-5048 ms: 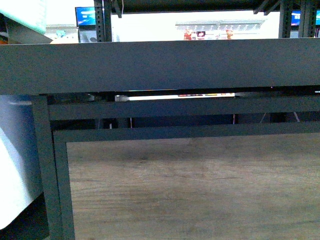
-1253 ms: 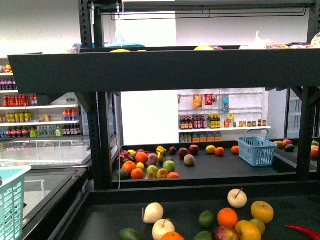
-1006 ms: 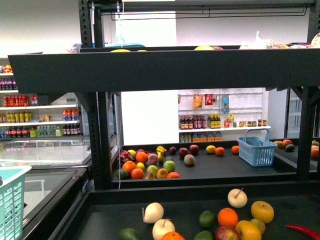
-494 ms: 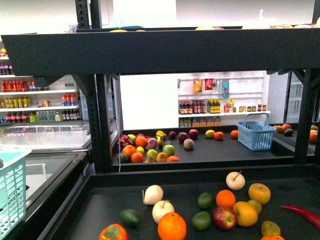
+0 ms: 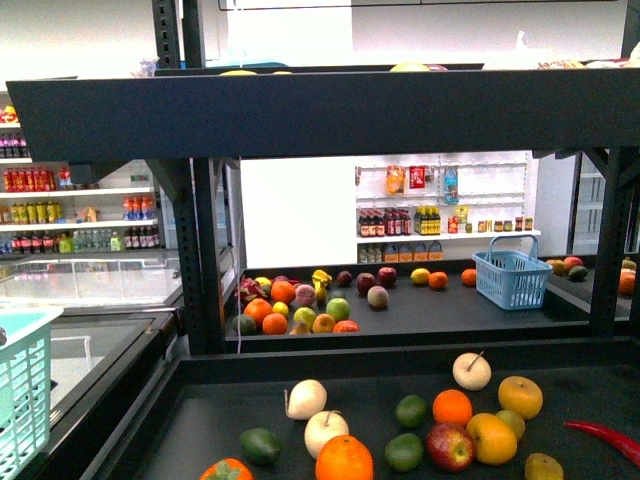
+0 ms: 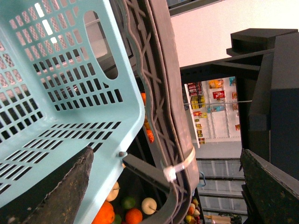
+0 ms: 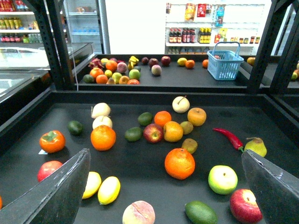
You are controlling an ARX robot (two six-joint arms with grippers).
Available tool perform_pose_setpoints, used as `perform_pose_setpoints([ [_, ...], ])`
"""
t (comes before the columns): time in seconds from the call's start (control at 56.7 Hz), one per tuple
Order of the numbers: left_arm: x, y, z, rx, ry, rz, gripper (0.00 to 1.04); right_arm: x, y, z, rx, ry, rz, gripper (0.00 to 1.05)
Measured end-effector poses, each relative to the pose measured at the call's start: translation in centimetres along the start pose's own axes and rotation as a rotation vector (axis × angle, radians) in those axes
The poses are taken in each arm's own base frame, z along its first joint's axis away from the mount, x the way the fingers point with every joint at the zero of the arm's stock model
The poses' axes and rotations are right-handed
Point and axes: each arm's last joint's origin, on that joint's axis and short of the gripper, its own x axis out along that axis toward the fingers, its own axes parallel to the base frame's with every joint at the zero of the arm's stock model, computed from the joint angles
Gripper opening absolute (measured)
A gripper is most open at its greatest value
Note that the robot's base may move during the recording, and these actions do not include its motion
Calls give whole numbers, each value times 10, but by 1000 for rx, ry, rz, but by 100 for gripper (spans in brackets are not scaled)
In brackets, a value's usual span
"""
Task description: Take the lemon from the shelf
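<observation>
Approach is in hand: the right end effector (image 7: pixel 166 156), fingers spread wide, hangs over the shelf (image 7: pixel 154 97) tier where the lemon (image 7: pixel 109 190) lies beside another yellow fruit (image 7: pixel 92 184), the left end effector (image 6: pixel 167 153) likewise apart, so the next move likely calls for a descent straddling the lemon alone.

Black shelf (image 7: pixel 140 158) carries loose fruit: lemons (image 7: pixel 108 190) near an apple (image 7: pixel 48 170), oranges (image 7: pixel 180 163), a chili (image 7: pixel 229 138).

A pale blue basket (image 6: pixel 56 93) sits close beside the black shelf (image 6: pixel 275 121).

Upper shelf (image 5: pixel 320 115) produce (image 5: pixel 411 67) hidden behind rim.
</observation>
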Motion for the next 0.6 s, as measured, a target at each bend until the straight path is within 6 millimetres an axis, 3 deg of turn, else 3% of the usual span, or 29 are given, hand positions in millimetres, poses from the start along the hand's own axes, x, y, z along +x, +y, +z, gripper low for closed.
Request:
perform_pose_setpoints([
  [0.6, 51, -1, 13, -46, -56, -45, 97, 0, 0, 0, 0, 0, 0, 97],
])
